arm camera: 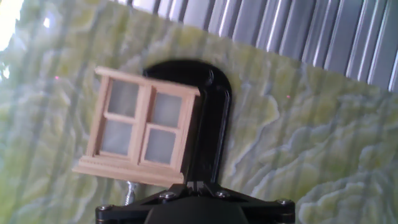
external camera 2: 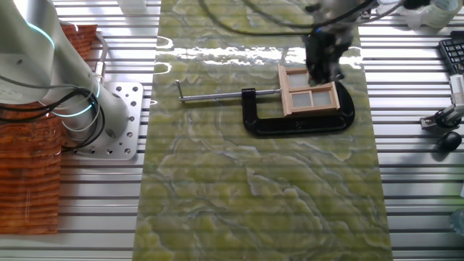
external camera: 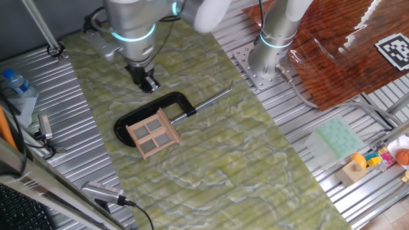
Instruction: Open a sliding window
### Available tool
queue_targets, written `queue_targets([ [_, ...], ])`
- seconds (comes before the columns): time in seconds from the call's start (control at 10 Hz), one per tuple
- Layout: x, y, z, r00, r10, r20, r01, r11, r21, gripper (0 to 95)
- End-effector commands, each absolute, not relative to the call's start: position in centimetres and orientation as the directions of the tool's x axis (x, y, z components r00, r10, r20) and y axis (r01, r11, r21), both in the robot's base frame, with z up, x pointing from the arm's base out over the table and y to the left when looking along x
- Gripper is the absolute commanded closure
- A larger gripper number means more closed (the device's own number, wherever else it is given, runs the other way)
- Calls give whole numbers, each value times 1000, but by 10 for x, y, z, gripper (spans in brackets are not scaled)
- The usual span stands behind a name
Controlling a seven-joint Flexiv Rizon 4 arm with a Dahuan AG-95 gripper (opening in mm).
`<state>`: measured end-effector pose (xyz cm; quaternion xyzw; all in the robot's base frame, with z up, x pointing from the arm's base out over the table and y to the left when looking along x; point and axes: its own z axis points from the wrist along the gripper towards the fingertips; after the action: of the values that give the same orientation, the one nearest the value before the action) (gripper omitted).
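The sliding window (external camera: 152,134) is being held in the black C-clamp (external camera: 167,102) on the green marbled mat (external camera: 211,160), its 4 greyish panes facing up. The clamp's steel screw rod (external camera: 211,100) is pointing toward 2 o'clock in one fixed view. The gripper (external camera: 146,80) is being held at the window's 12 o'clock, apart from it. The jaw opening cannot be told.

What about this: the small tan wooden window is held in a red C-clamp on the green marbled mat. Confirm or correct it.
Wrong colour. The small tan wooden window is held in a black C-clamp, not a red one, on the green marbled mat. One fixed view shows it.
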<state>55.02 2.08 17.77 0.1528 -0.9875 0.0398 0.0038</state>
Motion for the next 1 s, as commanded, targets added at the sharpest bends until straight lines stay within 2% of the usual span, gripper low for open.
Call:
queue_targets([
  [0.1, 559, 23, 171, -930, -368, 21, -368, 926, -78, 950],
  [0.6, 573, 26, 127, -876, -482, 7, -481, 873, -81, 950],
  [1.0, 596, 39, 107, -821, -570, -15, -567, 818, -97, 950],
])
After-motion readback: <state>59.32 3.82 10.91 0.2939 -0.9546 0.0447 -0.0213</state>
